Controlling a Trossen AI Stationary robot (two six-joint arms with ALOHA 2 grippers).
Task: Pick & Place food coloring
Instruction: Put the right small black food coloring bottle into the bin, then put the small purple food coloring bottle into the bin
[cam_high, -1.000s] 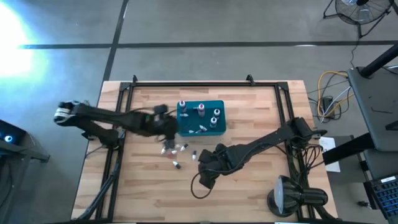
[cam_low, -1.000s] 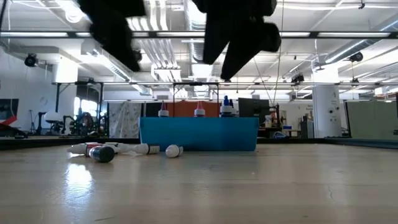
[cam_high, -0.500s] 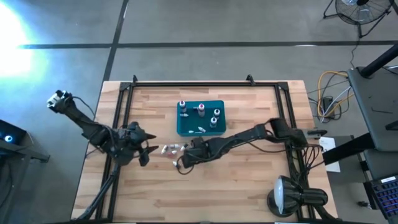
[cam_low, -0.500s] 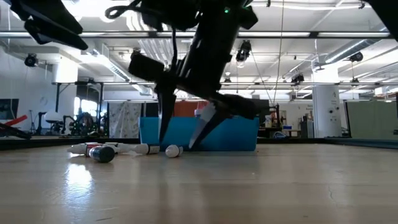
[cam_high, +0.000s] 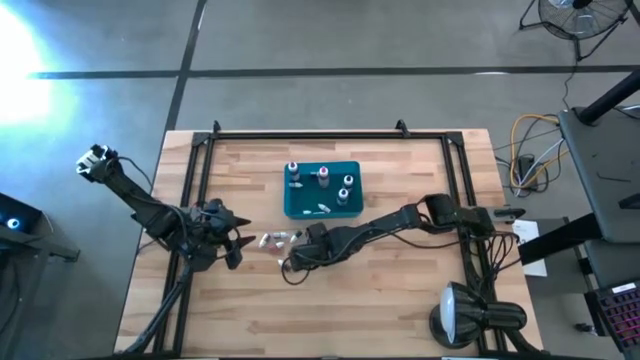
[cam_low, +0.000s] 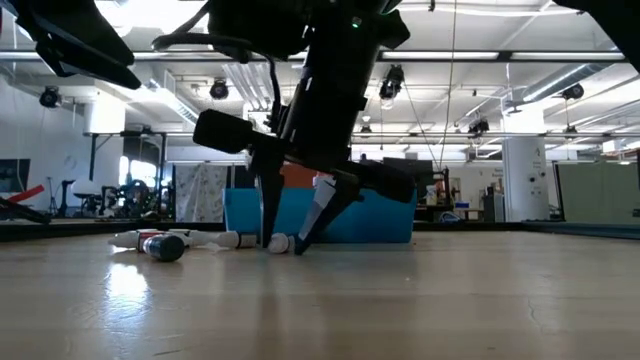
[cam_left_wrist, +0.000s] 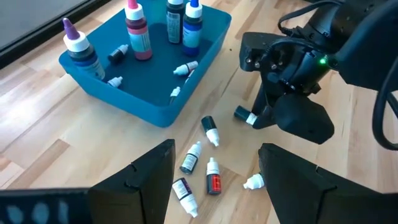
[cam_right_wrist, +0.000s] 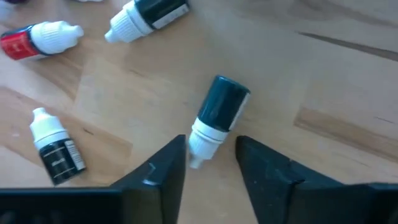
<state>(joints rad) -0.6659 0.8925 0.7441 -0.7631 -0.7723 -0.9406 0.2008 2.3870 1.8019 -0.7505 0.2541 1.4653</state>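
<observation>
The right arm's fingers (cam_right_wrist: 208, 165) straddle one dark-bodied dropper bottle (cam_right_wrist: 216, 118) lying on its side, a finger on either side of its white cap end; they are narrowed around it but not visibly pressed on it, so it does not look gripped yet. The left arm's fingers (cam_left_wrist: 214, 177) are spread wide and empty, parked toward the left edge of the wooden counter (cam_high: 400, 300), probably to leave the right arm room.

The teal bin (cam_high: 300, 205), the likely destination, sits at the counter's middle, with several bottles upright inside and a few lying on its floor. In front of it a handful of loose bottles (cam_left_wrist: 196, 168) lie scattered flat on the wood, just beside the straddled one. Lying flat, a bottle is best pinched across its narrow width, hence the low, steep approach.
</observation>
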